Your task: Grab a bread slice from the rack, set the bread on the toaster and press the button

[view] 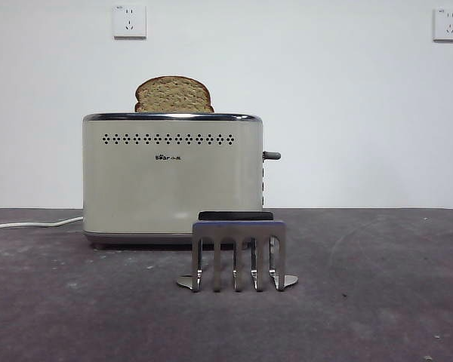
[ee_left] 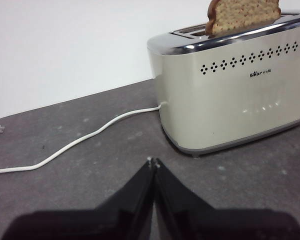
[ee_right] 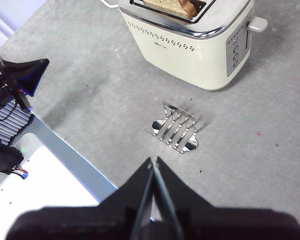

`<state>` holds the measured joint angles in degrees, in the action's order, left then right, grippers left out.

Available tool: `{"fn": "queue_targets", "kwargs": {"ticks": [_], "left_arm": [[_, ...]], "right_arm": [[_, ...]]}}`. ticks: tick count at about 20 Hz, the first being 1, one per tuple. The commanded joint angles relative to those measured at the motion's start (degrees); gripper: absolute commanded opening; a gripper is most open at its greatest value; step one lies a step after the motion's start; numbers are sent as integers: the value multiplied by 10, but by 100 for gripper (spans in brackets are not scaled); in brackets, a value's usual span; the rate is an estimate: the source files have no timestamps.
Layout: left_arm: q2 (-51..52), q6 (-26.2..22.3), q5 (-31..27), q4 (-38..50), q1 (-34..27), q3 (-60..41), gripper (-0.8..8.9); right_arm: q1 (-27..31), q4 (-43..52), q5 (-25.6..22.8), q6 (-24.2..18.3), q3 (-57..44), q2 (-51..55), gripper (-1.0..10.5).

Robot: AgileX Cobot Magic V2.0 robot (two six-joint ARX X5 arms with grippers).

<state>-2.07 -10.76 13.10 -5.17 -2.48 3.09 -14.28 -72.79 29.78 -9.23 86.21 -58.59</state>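
Bread [view: 174, 95] stood upright in the toaster [view: 172, 177], its domed top above the chrome rim. Both pincers were closed and held nothing: the left pincer [ee_left: 153, 162] low near the toaster's cord [ee_left: 75, 143], the right pincer [ee_right: 153, 161] high above the bare rack [view: 239, 255] on the bench [view: 377, 302].

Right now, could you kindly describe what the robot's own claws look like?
Both claws are matte black. The left claw shows two flat, wedge-shaped jaws tapering to narrow pale-edged tips; the right claw looks the same. Neither shows markings, but a cable and part of the arm are in view behind the left one.
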Motion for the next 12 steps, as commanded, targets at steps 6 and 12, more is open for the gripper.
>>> {"fn": "queue_targets", "kwargs": {"ticks": [6,12], "left_arm": [[20,7,6,-41,-2,-24,-3],[20,14,5,-59,-2,-24,-3]], "right_arm": [[-1,3,-2,3,-5,1,1],[-1,3,-2,3,-5,1,1]]}}
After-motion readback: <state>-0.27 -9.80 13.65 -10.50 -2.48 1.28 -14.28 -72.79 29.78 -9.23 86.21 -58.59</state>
